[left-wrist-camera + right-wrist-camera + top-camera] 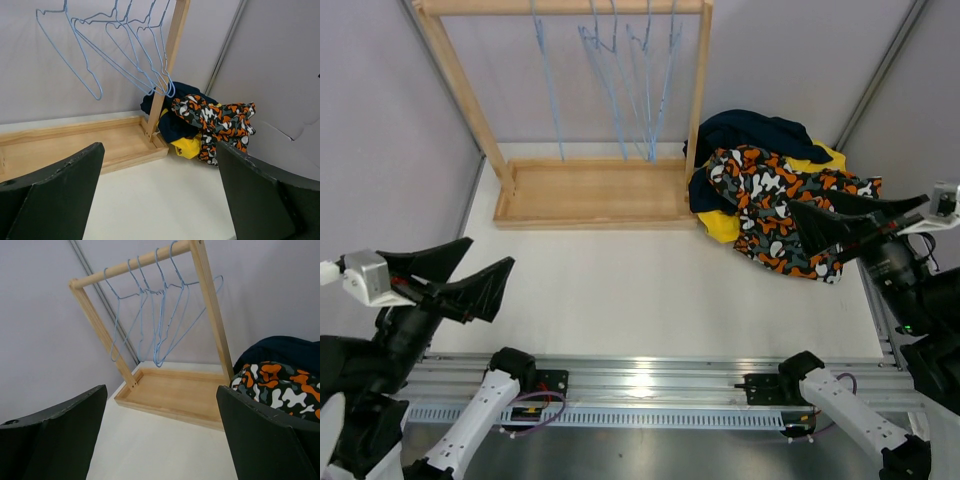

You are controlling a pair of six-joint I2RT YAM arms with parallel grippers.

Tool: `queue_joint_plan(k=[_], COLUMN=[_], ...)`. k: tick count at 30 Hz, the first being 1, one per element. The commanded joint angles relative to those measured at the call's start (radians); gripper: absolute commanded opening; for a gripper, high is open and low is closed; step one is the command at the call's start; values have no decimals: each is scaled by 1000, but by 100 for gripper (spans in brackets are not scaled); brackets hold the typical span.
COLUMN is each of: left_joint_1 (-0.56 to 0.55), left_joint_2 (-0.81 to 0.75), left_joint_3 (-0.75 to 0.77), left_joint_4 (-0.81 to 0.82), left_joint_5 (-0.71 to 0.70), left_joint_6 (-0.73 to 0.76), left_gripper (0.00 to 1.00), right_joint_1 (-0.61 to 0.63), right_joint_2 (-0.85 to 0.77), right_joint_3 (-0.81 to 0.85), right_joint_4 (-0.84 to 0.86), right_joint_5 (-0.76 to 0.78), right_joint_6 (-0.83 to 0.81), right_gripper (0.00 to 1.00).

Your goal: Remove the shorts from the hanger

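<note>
A pile of shorts lies on the table right of the wooden rack [590,190]: camouflage shorts [775,205] on top, dark navy shorts [750,132] behind, yellow shorts [722,227] beneath. The pile also shows in the left wrist view [210,117] and the right wrist view [280,385]. No lime green or light blue shorts are visible. Several blue wire hangers [620,60] hang bare on the rack's bar. My left gripper [475,275] is open and empty at the near left. My right gripper [840,220] is open and empty by the pile's right edge.
Grey walls close in the table on the left, back and right. The rack's tray base [590,190] stands at the back centre. A metal rail [650,385] with the arm bases runs along the near edge.
</note>
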Motion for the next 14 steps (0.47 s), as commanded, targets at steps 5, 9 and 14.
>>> queue_joint_plan(k=[5,9,14], left_joint_1=[1,1,2], left_joint_2=[-2,-8,-14], left_joint_3=[90,73,78], left_joint_4=[-93,-81,-84], left_joint_5=[-10,2,2], left_joint_6=[-14,-30,-36], left_gripper=[99,99,99], right_joint_1=[-5,-28,-88], right_joint_2=[-33,-43,-37], right_joint_3=[51,66,87], right_joint_4=[-125,-154,-198], right_joint_5=[-53,-71,-83], right_joint_6=[-7,-8,-19], right_gripper=[99,100,99])
